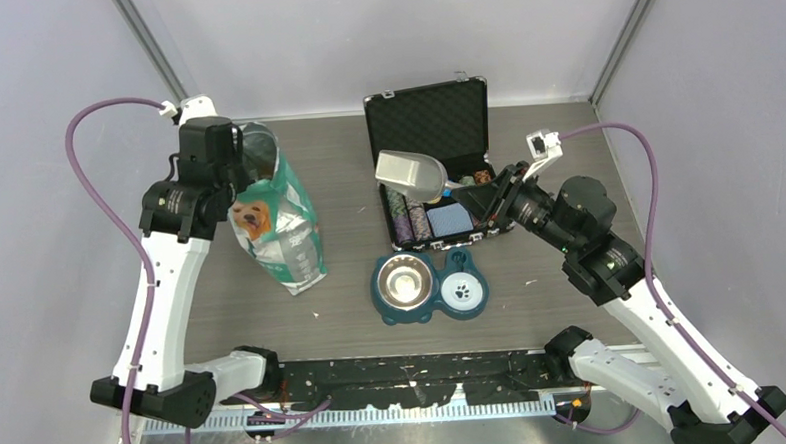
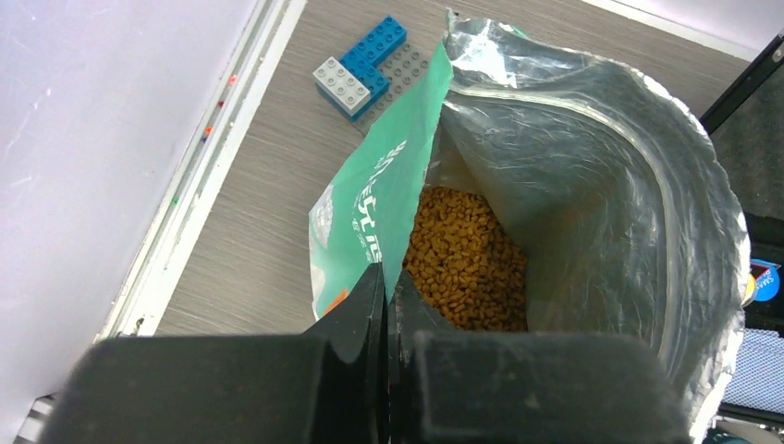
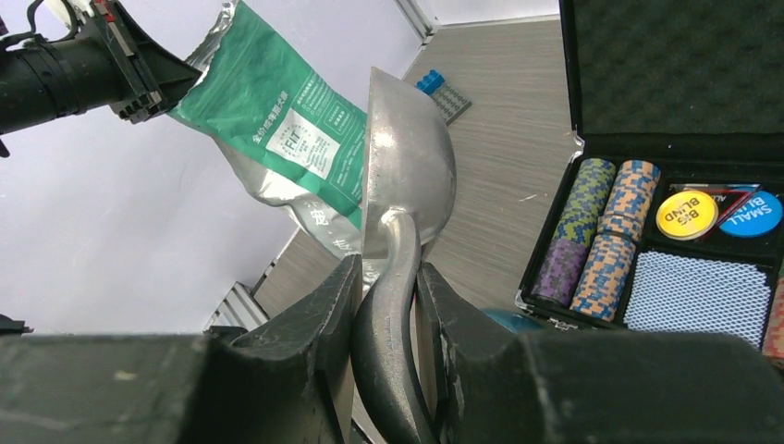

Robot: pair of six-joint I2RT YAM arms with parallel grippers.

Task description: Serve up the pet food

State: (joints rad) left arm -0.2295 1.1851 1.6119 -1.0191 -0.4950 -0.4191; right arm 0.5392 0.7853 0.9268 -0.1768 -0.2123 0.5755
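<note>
**Grey table between pale walls: bag pinched open, scoop poised**

Grey wood-grain table (image 1: pixel 341 164), walled in pale panels, fills the overhead view. At left centre stands the teal bag (image 1: pixel 284 232), its mouth up and its foil lining showing. At upper centre lies an open black case (image 1: pixel 430 120) with rows of chips (image 3: pixel 601 231). Below the case sits a teal two-bowl feeder (image 1: pixel 378 288), both bowls apparently empty.

The left gripper (image 2: pixel 388 277) is closed together on the bag's near rim and holds the mouth agape. The right gripper (image 3: pixel 388 268) is clamped on the handle of a steel scoop (image 1: pixel 412 171), which hangs over the case at centre, well apart from the bag. The kibble (image 2: pixel 467 268) lies deep in the bag, low in the left wrist view, as a loose orange-brown heap. Blue and grey blocks (image 2: pixel 365 65) lie on the table beyond the bag, at the upper left of that view.

Step in hand, as judged: carrying the scoop to the bag. To do it well:

- Keep the rim pinch firm, so that the mouth does not fold.
- Enter through the widest part of the opening, blade first and tilted down.
- Push under the heap, then level the scoop before lifting.
- Clear the foil lip without brushing it. A knock there could tip the bag or shed pellets.
</note>
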